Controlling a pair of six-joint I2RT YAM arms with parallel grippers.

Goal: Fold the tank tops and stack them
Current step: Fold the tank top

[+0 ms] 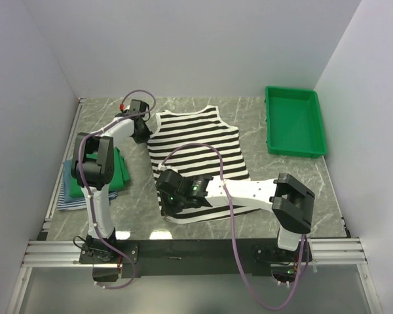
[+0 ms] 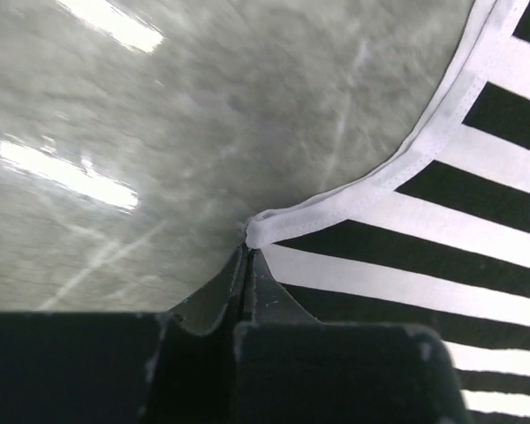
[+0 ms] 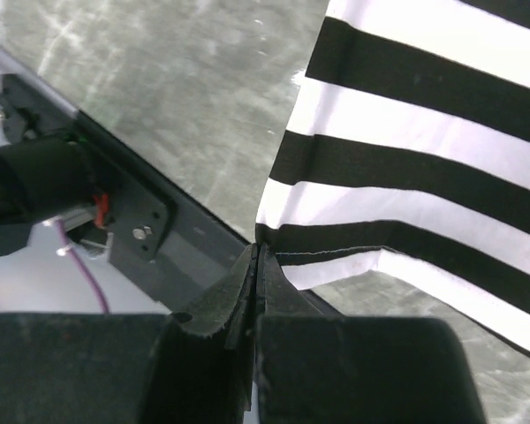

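A black-and-white striped tank top (image 1: 200, 140) lies spread flat in the middle of the table, neck towards the back. My left gripper (image 1: 145, 133) is at its left underarm corner. In the left wrist view the jaws (image 2: 247, 252) are shut, pinching the corner of the top's white binding (image 2: 353, 190). My right gripper (image 1: 164, 199) is at the top's near left hem corner. In the right wrist view it (image 3: 256, 252) is shut on that hem corner (image 3: 406, 150) and holds it raised off the table. A folded green tank top (image 1: 118, 171) lies on blue-white striped cloth (image 1: 69, 198) at the left.
A rigid green plastic bin (image 1: 295, 121) stands at the back right. The black base rail (image 1: 196, 248) runs along the near edge, also showing in the right wrist view (image 3: 141, 230). White walls close in the table on three sides.
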